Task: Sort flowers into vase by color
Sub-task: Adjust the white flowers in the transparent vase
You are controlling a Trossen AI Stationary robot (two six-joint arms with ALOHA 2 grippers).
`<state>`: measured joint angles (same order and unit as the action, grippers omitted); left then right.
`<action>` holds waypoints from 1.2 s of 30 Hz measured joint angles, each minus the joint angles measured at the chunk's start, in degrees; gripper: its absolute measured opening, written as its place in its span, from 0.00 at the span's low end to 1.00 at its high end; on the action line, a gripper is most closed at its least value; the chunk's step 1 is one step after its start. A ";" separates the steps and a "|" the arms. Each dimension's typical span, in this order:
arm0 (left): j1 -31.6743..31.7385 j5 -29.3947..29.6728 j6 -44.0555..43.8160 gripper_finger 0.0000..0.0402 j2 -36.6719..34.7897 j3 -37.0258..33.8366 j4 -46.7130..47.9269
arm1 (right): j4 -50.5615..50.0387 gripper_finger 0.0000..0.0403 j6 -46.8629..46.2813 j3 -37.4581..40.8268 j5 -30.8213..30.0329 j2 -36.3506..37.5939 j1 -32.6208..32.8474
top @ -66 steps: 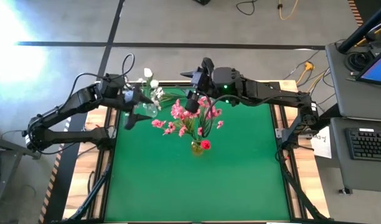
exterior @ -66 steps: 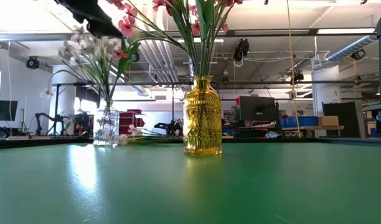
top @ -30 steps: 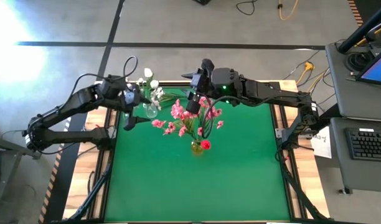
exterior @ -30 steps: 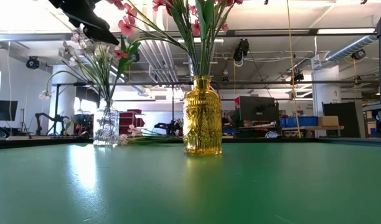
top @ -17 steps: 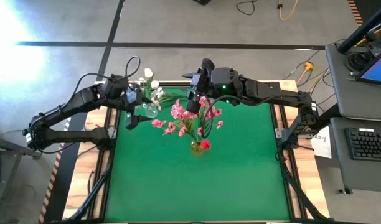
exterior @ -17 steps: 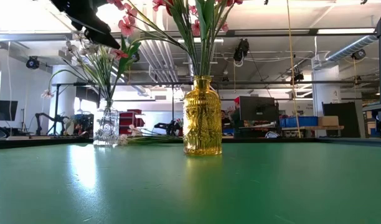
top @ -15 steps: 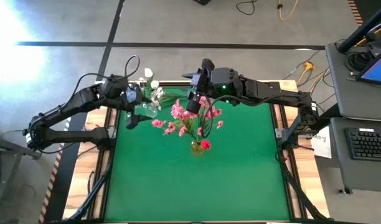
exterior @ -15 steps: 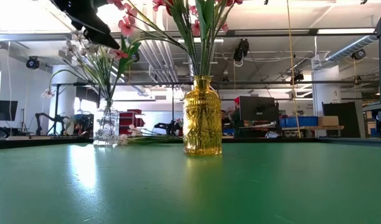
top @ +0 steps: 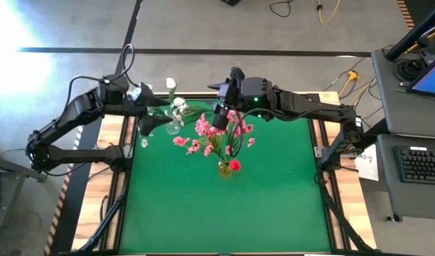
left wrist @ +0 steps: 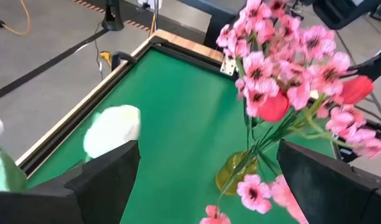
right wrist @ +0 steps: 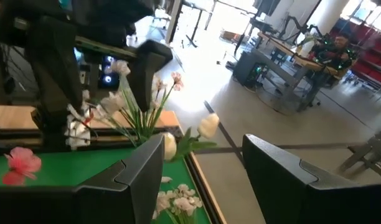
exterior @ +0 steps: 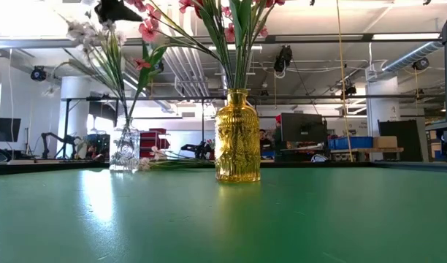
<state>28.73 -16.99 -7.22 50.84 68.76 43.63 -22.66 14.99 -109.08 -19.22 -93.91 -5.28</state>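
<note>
A yellow glass vase [top: 224, 169] [exterior: 237, 146] stands mid-table, holding pink blossom sprays [top: 203, 135] and a red tulip [top: 234, 165]. A clear glass vase [top: 173, 129] [exterior: 124, 150] near the far left corner holds small white blossom sprays [top: 178, 104] [exterior: 81, 31] and a white tulip [top: 170, 84]. My left gripper [top: 142, 122] [left wrist: 203, 180] hangs open, high up and left of the clear vase. My right gripper [top: 219, 118] [right wrist: 203, 180] hovers open above the pink sprays, holding nothing.
More stems with small white blossoms [exterior: 172, 162] lie on the green mat [top: 274, 206] behind the vases, by the far edge. A wooden rim [top: 107, 178] frames the mat. The near half of the mat is bare. A person sits far off in the room [right wrist: 340, 43].
My left gripper has drawn back from the clear vase, moving up and toward the table's left edge. The white blossom sprays in the clear vase now stand higher than before. My right arm has kept still.
</note>
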 joint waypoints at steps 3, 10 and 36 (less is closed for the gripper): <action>-0.01 -0.02 -1.51 0.91 0.17 0.57 -0.49 | 1.55 0.52 0.18 0.00 2.43 -0.27 -0.02; -0.01 -0.02 -0.23 0.91 0.29 5.05 2.21 | 3.42 0.52 0.68 0.00 5.76 -1.58 0.00; -1.16 -19.12 -5.35 0.91 4.97 31.53 7.26 | 12.08 0.52 2.39 0.02 16.76 -1.88 2.70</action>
<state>27.57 -36.12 -12.58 55.82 100.29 50.89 -10.58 17.37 -109.06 -2.46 -95.79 -2.58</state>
